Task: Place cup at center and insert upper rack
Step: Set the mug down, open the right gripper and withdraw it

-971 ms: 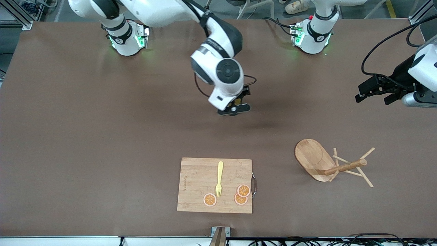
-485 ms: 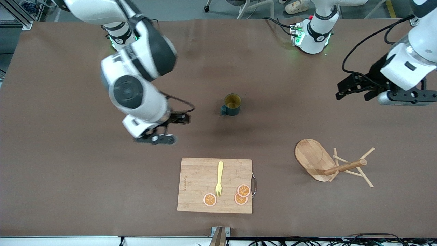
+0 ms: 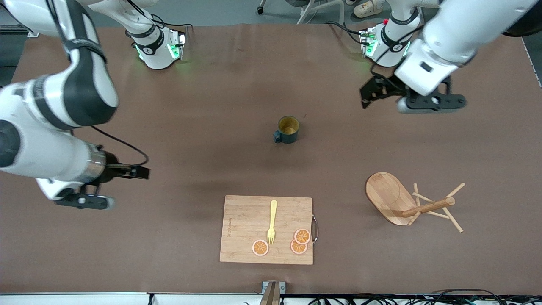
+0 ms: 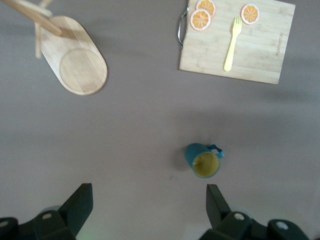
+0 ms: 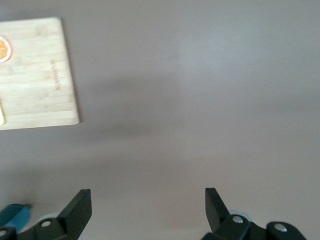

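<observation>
Left gripper (image 4: 145, 207) and right gripper (image 5: 145, 207) both wide open, empty, above bare table (image 3: 211, 106)

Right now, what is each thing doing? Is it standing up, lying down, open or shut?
Cup: standing upright on the table, empty, nobody holding it.
Mug tree: standing upright on the table.
Cutting board: lying flat.
Fork: lying flat on the board.
Orange slices: three, flat on the board, two of them overlapping.
Left gripper: open, empty, up in the air.
Right gripper: open, empty, up in the air.
</observation>
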{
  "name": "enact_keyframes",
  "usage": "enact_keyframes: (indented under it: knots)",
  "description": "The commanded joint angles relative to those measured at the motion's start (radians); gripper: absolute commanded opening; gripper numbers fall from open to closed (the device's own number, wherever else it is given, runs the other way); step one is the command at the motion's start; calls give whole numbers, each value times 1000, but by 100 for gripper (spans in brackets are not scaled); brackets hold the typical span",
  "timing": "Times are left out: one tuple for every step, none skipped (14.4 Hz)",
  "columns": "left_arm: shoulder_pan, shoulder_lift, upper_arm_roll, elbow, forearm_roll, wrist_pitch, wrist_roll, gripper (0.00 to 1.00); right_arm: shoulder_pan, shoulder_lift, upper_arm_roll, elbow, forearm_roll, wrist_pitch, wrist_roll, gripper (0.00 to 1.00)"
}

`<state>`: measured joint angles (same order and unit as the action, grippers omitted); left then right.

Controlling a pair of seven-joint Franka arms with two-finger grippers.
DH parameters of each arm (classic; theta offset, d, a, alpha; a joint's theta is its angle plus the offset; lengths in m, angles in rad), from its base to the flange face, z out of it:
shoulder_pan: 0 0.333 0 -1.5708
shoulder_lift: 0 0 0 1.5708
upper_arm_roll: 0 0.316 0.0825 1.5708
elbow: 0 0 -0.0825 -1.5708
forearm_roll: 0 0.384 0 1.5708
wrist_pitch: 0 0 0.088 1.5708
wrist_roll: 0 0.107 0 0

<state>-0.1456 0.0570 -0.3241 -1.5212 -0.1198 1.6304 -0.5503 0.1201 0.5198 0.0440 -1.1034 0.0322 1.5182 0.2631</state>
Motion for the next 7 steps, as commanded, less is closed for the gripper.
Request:
enact_keyframes:
  knots:
    - [0,-8,-120,-13,58,22,-150,100,-78,-78,17,-42,-46,-30,-41,100]
    - [-2,-6,-157,-29,69,44,-205,100,-109,-95,14,-44,-46,-30,-42,100]
    - [-5,-5,-199,-48,86,81,-273,100,-141,-104,14,-44,-43,-30,-68,100]
    - [-17,-3,-231,-68,112,115,-336,100,-164,-125,13,-47,-46,-30,-118,100]
    - [-38,4,-253,-86,136,146,-400,100,-186,-144,11,-73,-46,-30,-180,100]
    - [-79,24,-260,-91,159,170,-469,100,-215,-180,2,-117,-38,-15,-239,100]
    - [-128,52,-260,-89,181,184,-541,100,-229,-211,2,-151,-32,9,-269,100]
